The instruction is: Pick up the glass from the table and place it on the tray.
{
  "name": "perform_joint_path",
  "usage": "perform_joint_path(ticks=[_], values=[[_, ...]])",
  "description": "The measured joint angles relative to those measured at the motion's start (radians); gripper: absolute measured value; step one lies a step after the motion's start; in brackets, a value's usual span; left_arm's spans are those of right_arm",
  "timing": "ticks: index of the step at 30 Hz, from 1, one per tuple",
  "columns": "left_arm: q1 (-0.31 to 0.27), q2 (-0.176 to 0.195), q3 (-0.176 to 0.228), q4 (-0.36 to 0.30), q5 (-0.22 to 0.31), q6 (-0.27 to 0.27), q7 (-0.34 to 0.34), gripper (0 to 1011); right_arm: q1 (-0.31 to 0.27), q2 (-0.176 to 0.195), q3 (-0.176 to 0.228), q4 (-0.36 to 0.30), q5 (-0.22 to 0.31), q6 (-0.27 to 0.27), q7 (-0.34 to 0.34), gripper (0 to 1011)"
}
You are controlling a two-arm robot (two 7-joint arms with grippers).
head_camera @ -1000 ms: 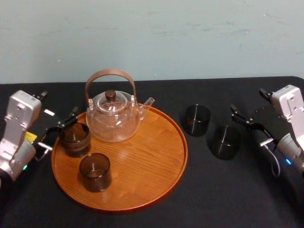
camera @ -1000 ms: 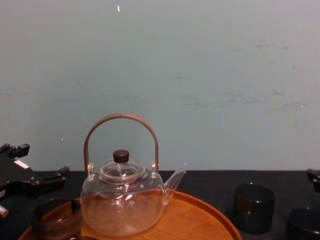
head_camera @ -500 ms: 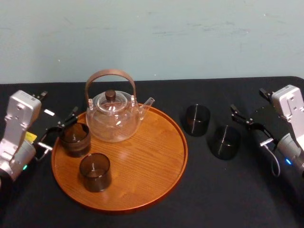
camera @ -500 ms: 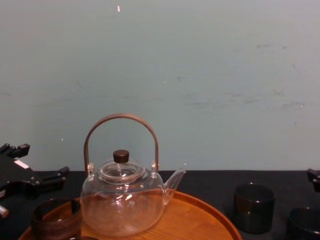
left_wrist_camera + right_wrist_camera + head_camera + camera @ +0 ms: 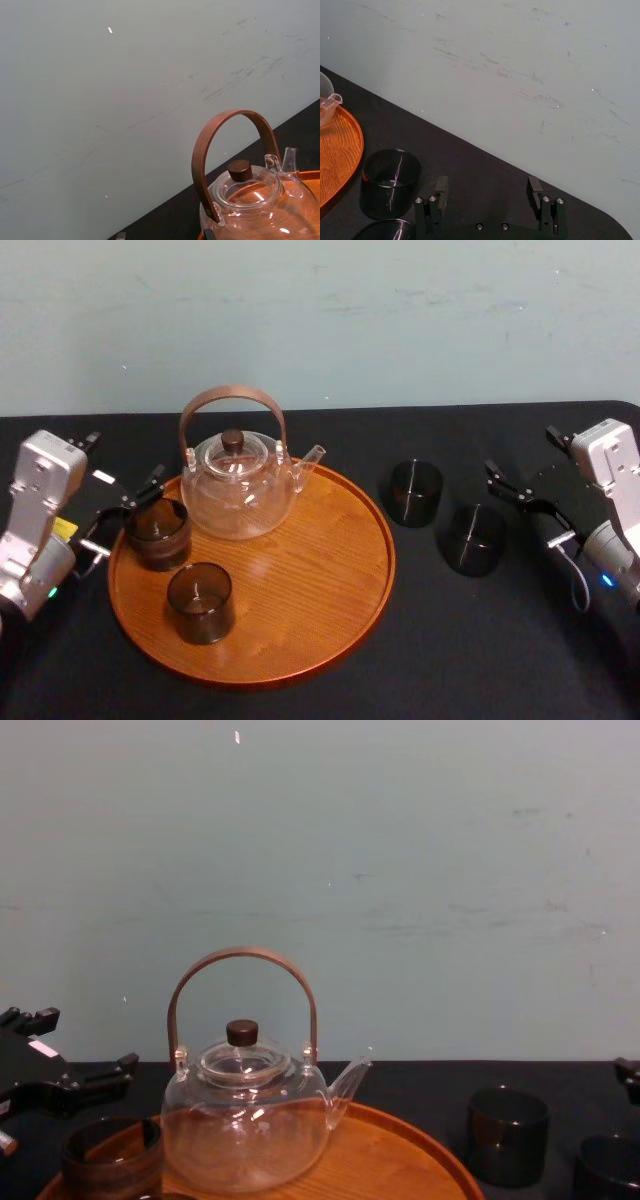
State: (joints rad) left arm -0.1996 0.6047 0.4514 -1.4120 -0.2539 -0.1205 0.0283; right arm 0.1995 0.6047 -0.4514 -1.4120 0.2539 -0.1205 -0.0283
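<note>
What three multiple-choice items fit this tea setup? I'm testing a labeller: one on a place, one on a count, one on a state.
1. Where does the teapot stand? A) on the tray B) off the tray, to its right C) held in the air
2. How many dark glasses stand on the tray? A) one B) two C) four
3. How is the right tool? A) shut on a glass B) open and empty C) shut on the teapot's handle
Key: 1 A, its base sits inside the rim. 2 B, the rim glass and the front glass. 3 B, its fingers stand apart with nothing between.
</note>
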Motion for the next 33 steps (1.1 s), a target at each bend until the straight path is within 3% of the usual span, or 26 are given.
perform_joint_path(ticks=[17, 25, 33], values=[[0.0, 0.0, 0.0, 0.0, 0.0, 0.0, 0.0, 1002, 0.0, -0.005, 0.01, 0.005, 0.01, 0.0, 0.02, 1003], [0.0, 0.0, 0.0, 0.0, 0.0, 0.0, 0.0, 1001, -0.047, 0.014, 0.039, -0.029, 0.037, -0.006, 0.07, 1002], [0.0, 0.0, 0.0, 0.0, 0.0, 0.0, 0.0, 1001, -0.12, 0.039, 0.055, -0.104, 0.037, 0.017, 0.087, 1002]])
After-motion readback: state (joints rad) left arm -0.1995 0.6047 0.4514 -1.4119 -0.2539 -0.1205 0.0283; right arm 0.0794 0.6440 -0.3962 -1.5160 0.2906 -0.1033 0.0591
